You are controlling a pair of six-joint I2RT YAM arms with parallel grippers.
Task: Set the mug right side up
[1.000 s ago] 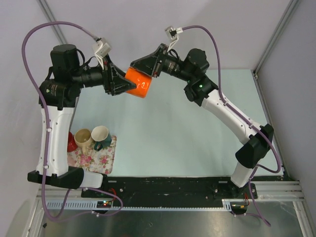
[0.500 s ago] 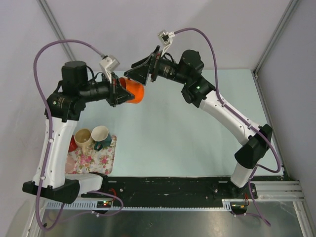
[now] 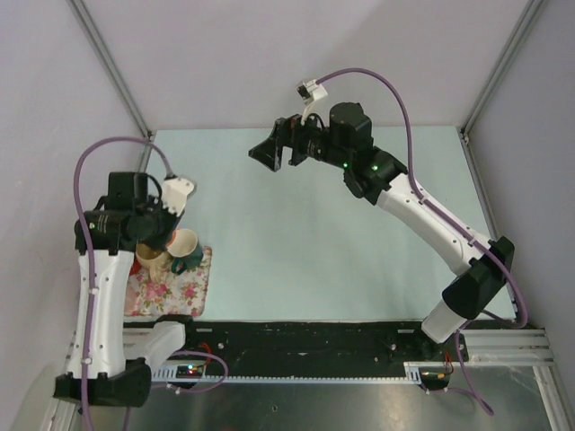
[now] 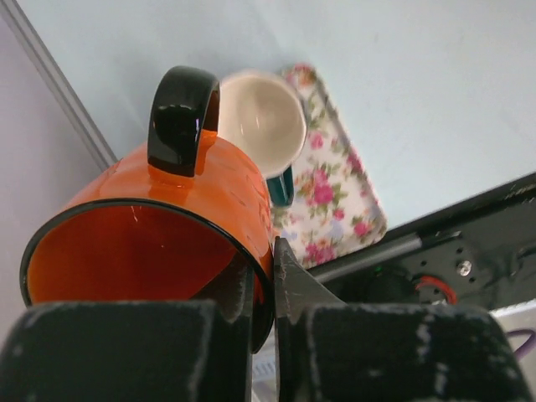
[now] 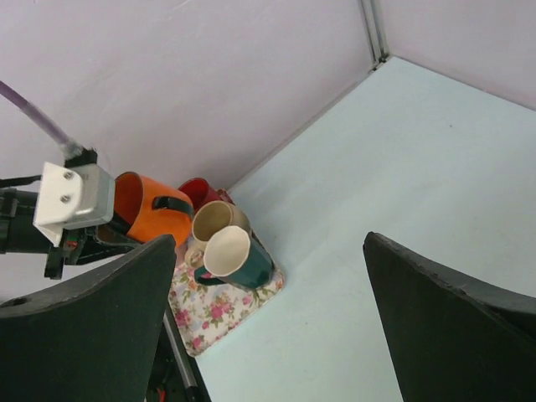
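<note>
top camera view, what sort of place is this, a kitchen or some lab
Probably a robot lab test cell, not a kitchen: a left arm and right arm bolted at the edge of a pale table, plain walls with metal frame posts, and mugs staged on a flowered tray.

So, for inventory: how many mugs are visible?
4: orange mug in the left gripper; beige mug and teal mug on the floral tray; red mug behind them. Others may be hidden.

Green mug (image 5: 240,258) on floral tray (image 5: 219,311)
</note>
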